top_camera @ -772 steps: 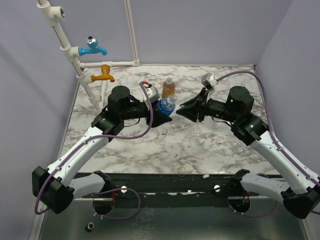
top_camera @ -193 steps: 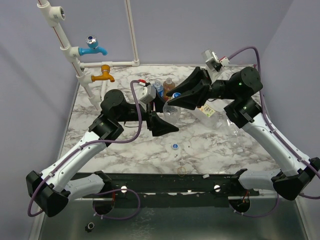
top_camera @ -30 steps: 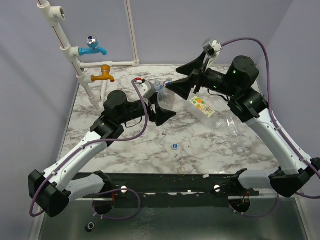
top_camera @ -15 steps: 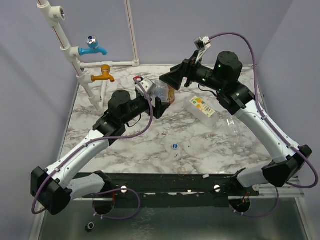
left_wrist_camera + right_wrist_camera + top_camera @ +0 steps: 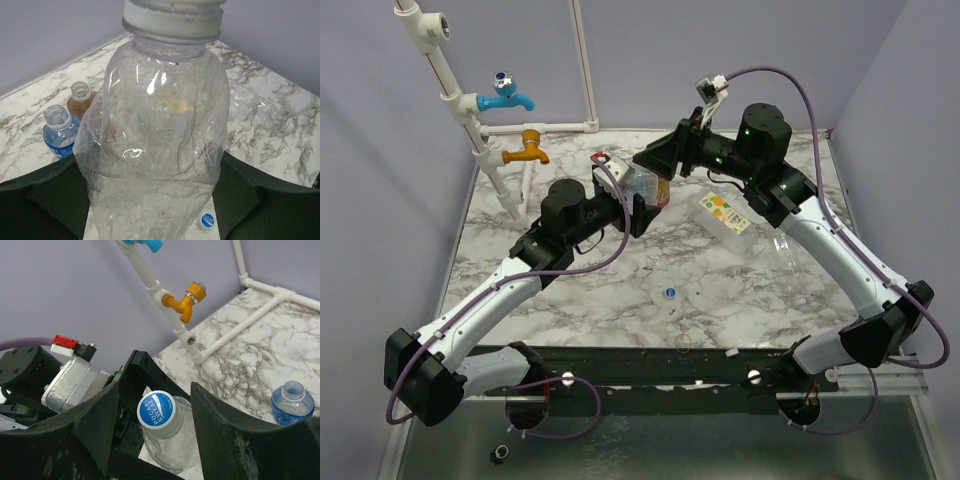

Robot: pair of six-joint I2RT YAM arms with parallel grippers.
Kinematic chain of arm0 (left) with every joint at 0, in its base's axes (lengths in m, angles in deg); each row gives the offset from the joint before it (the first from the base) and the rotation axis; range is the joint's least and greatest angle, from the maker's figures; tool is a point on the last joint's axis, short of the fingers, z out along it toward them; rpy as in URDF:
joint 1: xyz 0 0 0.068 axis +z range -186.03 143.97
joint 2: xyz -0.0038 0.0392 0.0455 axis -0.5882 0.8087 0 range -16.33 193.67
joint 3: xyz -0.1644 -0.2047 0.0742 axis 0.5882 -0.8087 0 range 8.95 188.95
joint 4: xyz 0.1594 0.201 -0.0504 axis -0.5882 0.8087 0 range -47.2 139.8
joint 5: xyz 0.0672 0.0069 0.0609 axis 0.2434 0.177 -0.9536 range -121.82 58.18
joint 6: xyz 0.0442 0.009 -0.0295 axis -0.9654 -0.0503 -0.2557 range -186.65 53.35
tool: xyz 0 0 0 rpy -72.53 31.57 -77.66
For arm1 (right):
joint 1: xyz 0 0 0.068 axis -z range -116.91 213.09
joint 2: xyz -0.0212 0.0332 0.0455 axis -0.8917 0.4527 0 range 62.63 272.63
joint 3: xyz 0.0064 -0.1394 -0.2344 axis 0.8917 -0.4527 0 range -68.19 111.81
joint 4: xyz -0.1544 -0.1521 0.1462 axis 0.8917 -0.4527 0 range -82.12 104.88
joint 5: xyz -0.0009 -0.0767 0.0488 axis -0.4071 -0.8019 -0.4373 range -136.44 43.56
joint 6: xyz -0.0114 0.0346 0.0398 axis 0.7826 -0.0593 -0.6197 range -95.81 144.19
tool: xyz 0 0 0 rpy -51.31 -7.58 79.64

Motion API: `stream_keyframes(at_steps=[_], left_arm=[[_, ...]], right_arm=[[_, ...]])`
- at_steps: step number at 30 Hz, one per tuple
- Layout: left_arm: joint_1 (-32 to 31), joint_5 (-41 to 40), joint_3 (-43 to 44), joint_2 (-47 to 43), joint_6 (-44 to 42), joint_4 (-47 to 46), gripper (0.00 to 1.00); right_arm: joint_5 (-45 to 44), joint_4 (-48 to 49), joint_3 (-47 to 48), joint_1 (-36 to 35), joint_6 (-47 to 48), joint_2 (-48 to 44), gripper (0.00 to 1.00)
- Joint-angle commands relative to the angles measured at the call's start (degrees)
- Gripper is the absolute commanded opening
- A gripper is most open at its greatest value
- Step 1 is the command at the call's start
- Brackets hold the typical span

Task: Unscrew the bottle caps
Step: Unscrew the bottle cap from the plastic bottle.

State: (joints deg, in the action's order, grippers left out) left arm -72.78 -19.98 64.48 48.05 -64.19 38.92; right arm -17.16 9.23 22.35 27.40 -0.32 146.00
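Observation:
My left gripper (image 5: 636, 205) (image 5: 150, 200) is shut on a clear crumpled bottle (image 5: 638, 184) (image 5: 160, 125) and holds it off the table, neck towards the right arm. Its white cap (image 5: 172, 17) (image 5: 159, 409) has a blue printed top and sits screwed on. My right gripper (image 5: 656, 160) (image 5: 156, 392) straddles that cap, and a gap shows on each side of it. A loose blue-and-white cap (image 5: 669, 293) (image 5: 206, 219) lies on the marble. A blue-labelled bottle (image 5: 60, 132) (image 5: 292, 400) and an amber bottle (image 5: 80, 97) stand uncapped at the back.
A squarish labelled bottle (image 5: 725, 215) and a plain clear bottle (image 5: 787, 248) lie on the table's right. A thin yellowish ring (image 5: 683, 341) lies near the front edge. The pipe frame with a blue tap (image 5: 505, 93) and an orange tap (image 5: 527, 150) stands at the back left.
My right gripper has swung left onto the held bottle's cap, and its jaws are closing around it. The left arm has drawn the bottle back and to the left.

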Motion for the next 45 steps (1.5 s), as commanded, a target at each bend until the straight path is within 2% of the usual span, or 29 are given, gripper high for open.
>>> stream_keyframes(at_steps=[1, 7, 14, 16, 21, 25, 31, 34, 38, 44, 45], left_arm=[[0.1, -1.55, 1.16, 0.3, 0.26, -0.24, 0.0], [0.1, -1.68, 1.25, 0.36, 0.6, -0.22, 0.0], [0.1, -1.29, 1.78, 0.4, 1.25, -0.19, 0.0], [0.1, -1.2, 1.85, 0.31, 1.33, -0.13, 0.0], [0.1, 1.56, 2.02, -0.19, 2.0, -0.11, 0.0], [0.19, 12.89, 2.04, -1.29, 2.53, -1.01, 0.0], [0.19, 37.49, 3.29, -1.48, 7.55, -2.45, 0.0], [0.28, 44.96, 4.09, -1.21, 9.98, -2.08, 0.0], [0.37, 49.7, 4.48, -1.1, 11.66, -1.86, 0.0], [0.52, 48.79, 4.54, -1.36, 11.43, -1.47, 0.0], [0.54, 47.83, 4.55, -1.44, 10.87, -1.0, 0.0]], right_arm=[[1.22, 0.92, -0.58, -0.35, -0.4, 0.5, 0.6], [1.53, 0.33, -1.11, -0.31, -0.08, 1.04, 0.47], [0.15, -2.03, -0.36, -0.35, 1.78, 1.54, 0.51], [-0.86, -1.77, -0.63, -0.35, 2.25, 1.19, 0.43], [-2.28, -1.84, -0.33, -0.35, 3.53, 0.12, 0.12], [1.85, -0.36, -0.77, -0.34, 6.17, -1.85, 0.01], [21.19, 5.12, -4.62, 0.45, 8.08, -7.96, 0.01], [33.09, 9.23, -7.15, 0.88, 8.0, -11.08, 0.01], [43.12, 11.22, -8.22, 1.06, 6.67, -12.52, 0.01], [42.47, 9.82, -8.25, 2.12, 7.04, -13.06, 0.01], [39.56, 8.05, -7.58, 2.19, 8.3, -13.28, 0.05]])
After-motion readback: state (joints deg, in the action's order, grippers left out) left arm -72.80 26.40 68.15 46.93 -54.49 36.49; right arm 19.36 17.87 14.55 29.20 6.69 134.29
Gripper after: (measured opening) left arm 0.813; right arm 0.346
